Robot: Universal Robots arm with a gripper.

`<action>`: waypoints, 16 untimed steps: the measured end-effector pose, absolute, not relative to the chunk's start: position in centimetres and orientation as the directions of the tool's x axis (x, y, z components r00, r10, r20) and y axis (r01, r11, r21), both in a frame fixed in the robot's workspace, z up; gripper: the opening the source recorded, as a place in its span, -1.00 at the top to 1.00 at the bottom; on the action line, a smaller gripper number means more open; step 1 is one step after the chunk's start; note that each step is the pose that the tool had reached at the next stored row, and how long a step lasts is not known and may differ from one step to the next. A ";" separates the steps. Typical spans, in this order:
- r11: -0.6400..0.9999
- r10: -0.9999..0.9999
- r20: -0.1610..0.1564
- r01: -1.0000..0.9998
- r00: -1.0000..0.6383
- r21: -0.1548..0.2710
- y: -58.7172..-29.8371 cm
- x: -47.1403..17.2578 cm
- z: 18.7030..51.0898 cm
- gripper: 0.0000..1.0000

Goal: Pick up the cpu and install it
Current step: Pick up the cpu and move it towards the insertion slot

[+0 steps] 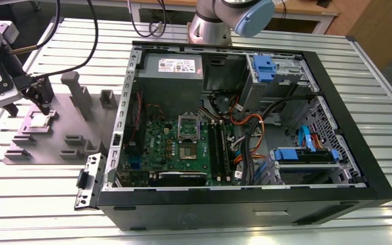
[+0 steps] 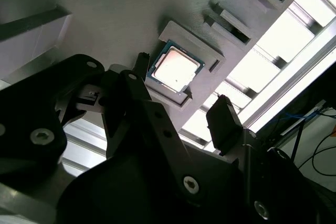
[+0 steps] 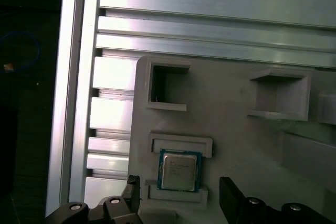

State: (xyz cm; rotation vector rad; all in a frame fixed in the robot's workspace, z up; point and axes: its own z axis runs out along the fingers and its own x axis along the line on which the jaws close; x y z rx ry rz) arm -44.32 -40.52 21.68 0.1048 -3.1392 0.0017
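Pick-up step; grasp not yet made. Pincer (image 2: 181, 82) hovers over cpu (image 2: 176, 70), fingers (image 2: 224, 121) apart, one each side. Cpu flat in recess of grey holder (image 1: 53, 145) on bench (image 1: 380, 92), beside open computer case (image 1: 250, 214). Grasp calls for square closing on chip's edges.

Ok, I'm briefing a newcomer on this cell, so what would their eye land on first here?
The open black computer case in the middle of the exterior view, its green motherboard and tangled cables laid bare. At that view's left, the tool hangs over a grey fixture plate, and in both wrist views its open fingers straddle the small silvery cpu seated in a recess there.
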 end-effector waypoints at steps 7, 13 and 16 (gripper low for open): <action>0.999 -0.037 0.001 -0.037 -0.999 -0.001 -40.5 -44.3 21.4 -0.41; 0.998 -0.061 0.001 -0.061 -0.998 -0.001 -40.5 -44.3 20.7 -0.41; 0.997 -0.081 0.001 -0.081 -0.997 -0.001 -40.5 -44.3 20.4 -0.41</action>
